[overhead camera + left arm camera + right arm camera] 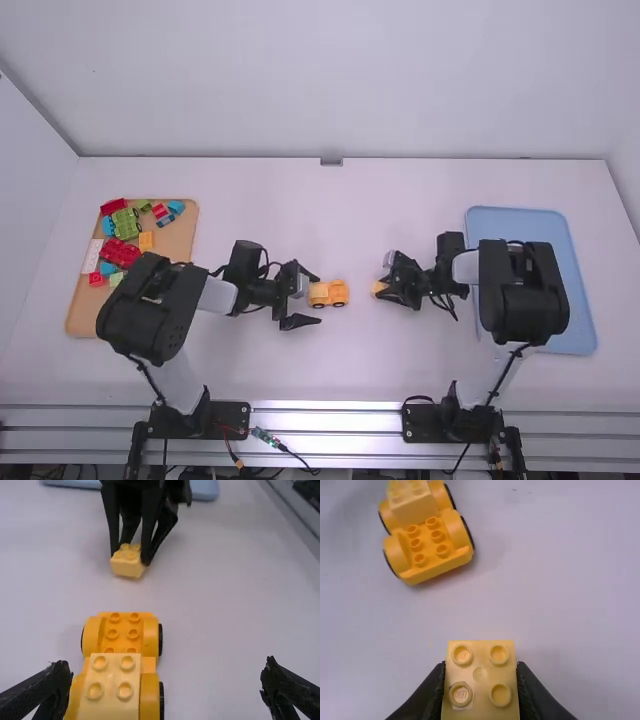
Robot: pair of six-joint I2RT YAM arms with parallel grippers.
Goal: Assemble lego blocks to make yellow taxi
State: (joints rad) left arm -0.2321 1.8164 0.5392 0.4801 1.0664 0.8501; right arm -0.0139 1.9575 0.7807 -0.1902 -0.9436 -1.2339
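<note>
Yellow wheeled base (341, 292), pale block (112, 687) sitting on its left-arm end, is standing mid-worktop (350, 220); left end effector (318, 300) is holding its fingers wide, one close beside the base's edge. A strip of bare surface is separating base from right end effector (384, 288), which is gripping a second yellow block (480, 700). Farther out, tan tray (80, 315) and blue tray (584, 300) are flanking the arms near the side edges.

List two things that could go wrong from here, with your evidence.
The right gripper pinches one yellow block by its sides; it might tilt or slip when pressed on. The wheeled base sits ungripped, with the left gripper open near it, so it could roll when pushed.
</note>
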